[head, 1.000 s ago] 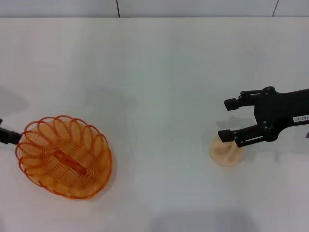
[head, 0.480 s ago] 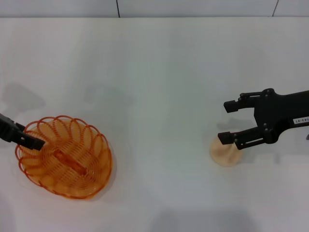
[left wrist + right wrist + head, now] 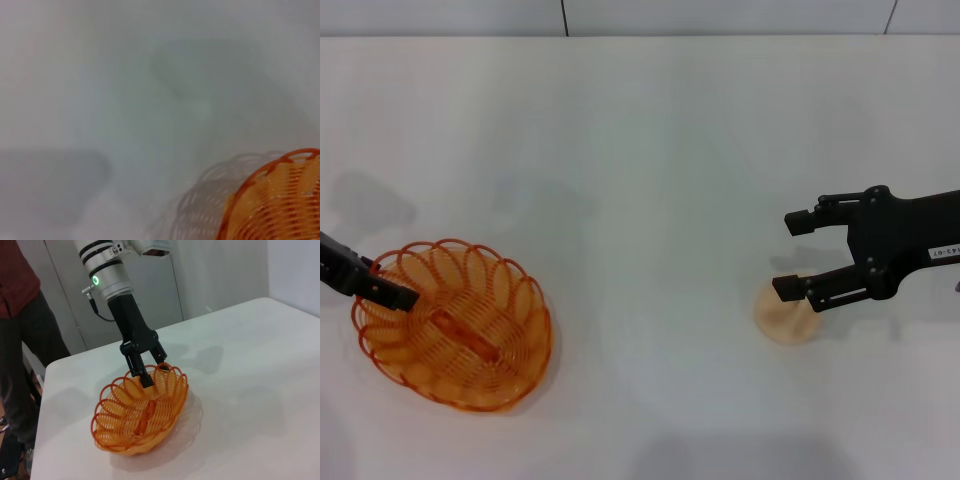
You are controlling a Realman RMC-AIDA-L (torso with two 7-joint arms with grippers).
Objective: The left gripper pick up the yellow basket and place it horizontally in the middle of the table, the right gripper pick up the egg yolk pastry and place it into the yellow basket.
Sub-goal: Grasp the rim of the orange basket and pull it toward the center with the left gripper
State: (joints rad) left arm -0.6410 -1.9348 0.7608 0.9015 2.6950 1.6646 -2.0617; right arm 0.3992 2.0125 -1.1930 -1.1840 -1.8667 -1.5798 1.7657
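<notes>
The yellow basket (image 3: pixel 455 325) lies on the white table (image 3: pixel 640 150) at the front left. It also shows in the right wrist view (image 3: pixel 142 412) and, in part, in the left wrist view (image 3: pixel 280 205). My left gripper (image 3: pixel 380 285) is at the basket's left rim, and in the right wrist view (image 3: pixel 147 371) it stands open with one finger dipping inside the rim. The egg yolk pastry (image 3: pixel 788 318) sits on the table at the right. My right gripper (image 3: pixel 795 255) hovers open just behind and above the pastry, its nearer finger overlapping the pastry's far edge.
A person in a red top (image 3: pixel 17 335) stands beside the table's edge past the basket. The table's back edge meets a wall (image 3: pixel 640 15). Bare tabletop lies between the basket and the pastry.
My left gripper has come in from the left edge and reached the basket's left rim. The basket, the pastry and my right gripper have hardly moved.
</notes>
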